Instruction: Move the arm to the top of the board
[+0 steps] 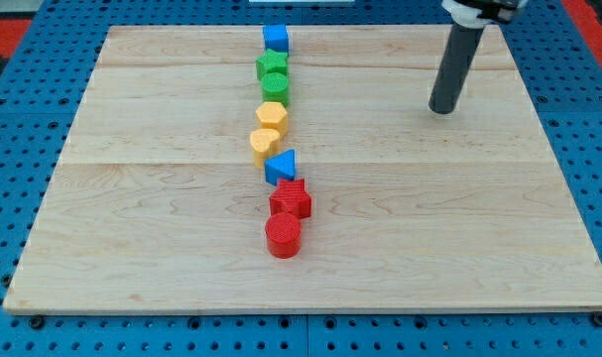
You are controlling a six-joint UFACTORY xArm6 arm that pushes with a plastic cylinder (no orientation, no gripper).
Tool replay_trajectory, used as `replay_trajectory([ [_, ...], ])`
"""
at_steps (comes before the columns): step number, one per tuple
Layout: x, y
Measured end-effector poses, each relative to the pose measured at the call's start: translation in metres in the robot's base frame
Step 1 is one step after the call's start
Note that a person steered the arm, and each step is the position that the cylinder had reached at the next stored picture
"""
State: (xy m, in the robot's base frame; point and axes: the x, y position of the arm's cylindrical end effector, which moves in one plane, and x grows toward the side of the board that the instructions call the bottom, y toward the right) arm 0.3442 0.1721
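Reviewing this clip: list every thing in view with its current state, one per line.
Blue cube: heads the column at the view's top.
Green star: touches green cylinder.
Green cylinder: upright.
Yellow hexagon: touches yellow block.
Yellow block: shape unclear.
Blue triangular block: against red star.
Red star: touches red cylinder.
Red cylinder: upright, column's bottom.
My tip: on wooden board, right of column, touching nothing.
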Motion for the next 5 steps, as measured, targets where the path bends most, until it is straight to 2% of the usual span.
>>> replay_trajectory([
  [2, -0.099, -0.003],
  [3, -0.151, -0.024],
  [5, -0.139, -0.076],
])
